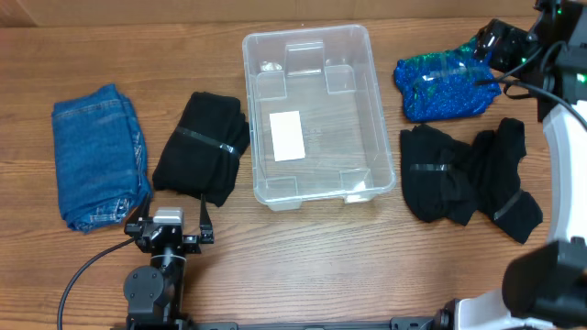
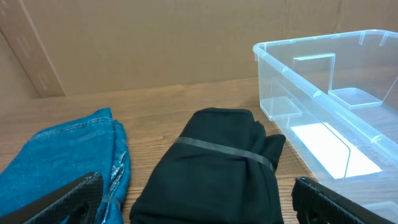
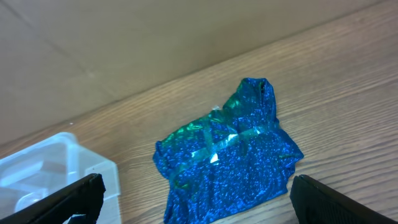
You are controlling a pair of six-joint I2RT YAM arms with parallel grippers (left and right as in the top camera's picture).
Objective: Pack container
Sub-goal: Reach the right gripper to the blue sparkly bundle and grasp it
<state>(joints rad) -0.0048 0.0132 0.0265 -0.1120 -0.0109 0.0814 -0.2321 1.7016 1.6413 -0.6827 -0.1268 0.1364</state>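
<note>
Container sits just ahead-right of left gripper and left of right gripper; both grippers spread wide, nothing held. Clear rectangular bin, rounded corners, rim lip, white label on bottom.

container open on top | black bundle close beside left wall

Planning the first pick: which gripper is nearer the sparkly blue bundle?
Right. The right gripper hovers open at the sparkly blue bundle's back-right edge. The left gripper is on the other side of the container, by the banded black bundle.
</note>
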